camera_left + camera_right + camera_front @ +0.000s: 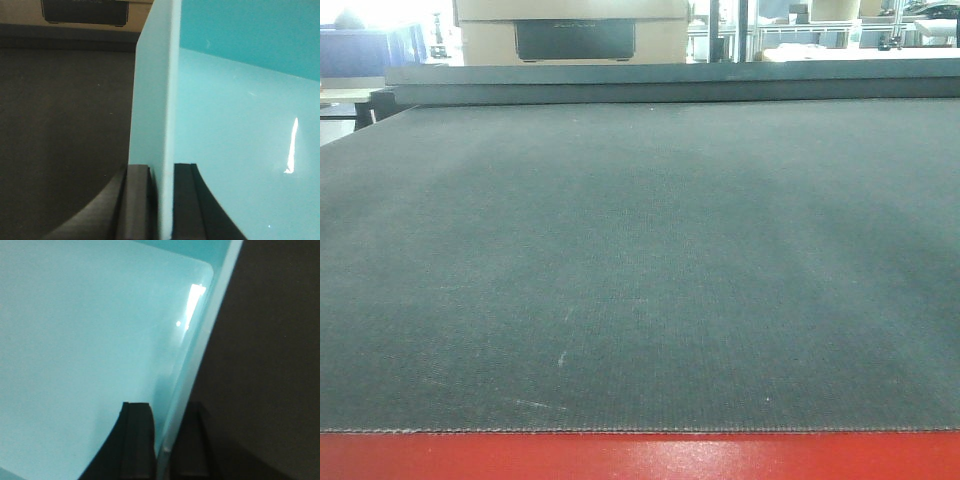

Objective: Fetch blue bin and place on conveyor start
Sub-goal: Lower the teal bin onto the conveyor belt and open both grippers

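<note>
The left gripper [162, 202] pinches one wall of the blue bin [240, 125], with a finger on each side. The right gripper [165, 447] pinches another wall the same way. Only the wrist views show the bin. Inside it are just smooth walls and bright shine. The dark conveyor start [60, 125] lies beside it, but I cannot tell if they touch. Only the front view shows the red edge strip [640, 458]; it and the left wrist view show a cardboard box [570, 25] far behind.

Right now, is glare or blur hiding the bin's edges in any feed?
Front view: belt soft, hazy; far background overexposed. Left wrist: bright glare streak on the blue bin wall, jaws dark, blurred. Right wrist: glare patch near the bin's corner; rim readable.
</note>
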Controlling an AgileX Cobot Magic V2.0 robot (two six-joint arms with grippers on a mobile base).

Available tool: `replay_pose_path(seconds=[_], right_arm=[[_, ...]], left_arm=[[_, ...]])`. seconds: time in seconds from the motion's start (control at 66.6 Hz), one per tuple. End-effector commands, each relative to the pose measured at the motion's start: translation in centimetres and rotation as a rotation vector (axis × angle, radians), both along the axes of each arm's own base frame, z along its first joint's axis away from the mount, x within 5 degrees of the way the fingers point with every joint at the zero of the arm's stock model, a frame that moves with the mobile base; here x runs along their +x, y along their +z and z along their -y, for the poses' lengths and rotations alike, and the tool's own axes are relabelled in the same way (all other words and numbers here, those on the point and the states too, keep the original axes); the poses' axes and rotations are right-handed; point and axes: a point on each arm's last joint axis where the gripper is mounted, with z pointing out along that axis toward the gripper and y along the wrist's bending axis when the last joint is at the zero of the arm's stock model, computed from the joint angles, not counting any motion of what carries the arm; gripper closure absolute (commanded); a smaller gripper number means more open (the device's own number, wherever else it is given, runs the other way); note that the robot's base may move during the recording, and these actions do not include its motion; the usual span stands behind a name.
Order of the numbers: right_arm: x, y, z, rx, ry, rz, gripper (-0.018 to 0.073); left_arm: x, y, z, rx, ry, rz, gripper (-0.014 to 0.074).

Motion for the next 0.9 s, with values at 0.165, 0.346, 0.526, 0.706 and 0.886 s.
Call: replay_pose_path(seconds=[0.165, 0.346, 0.526, 0.706, 0.886], right_arm=[[-0.19, 0.66, 0.19, -0.027, 0.008, 0.048, 0.0711], [-0.19, 0.66, 0.19, -0.027, 0.008, 0.048, 0.0711], [-0.16, 0.69, 0.19, -0.026, 0.007, 0.053, 0.0711], [-0.15, 0.72, 0.19, -0.025, 0.007, 0.056, 0.0711], [-0.15, 0.91, 0.14, -0.014, 0.007, 0.073, 0.0711]], left_arm=[[-0.57, 1.48, 0.16, -0.090, -0.015, 0.081, 0.0707], [-0.57, 1.48, 0.16, -0.090, -0.015, 0.081, 0.0707], [-0.57, 1.48, 0.16, -0.090, -0.015, 0.081, 0.0707], [-0.57, 1.48, 0.16, -0.090, -0.015, 0.081, 0.0707], [-0.64, 1.25, 0.18, -0.089, -0.016, 0.054, 0.0707]])
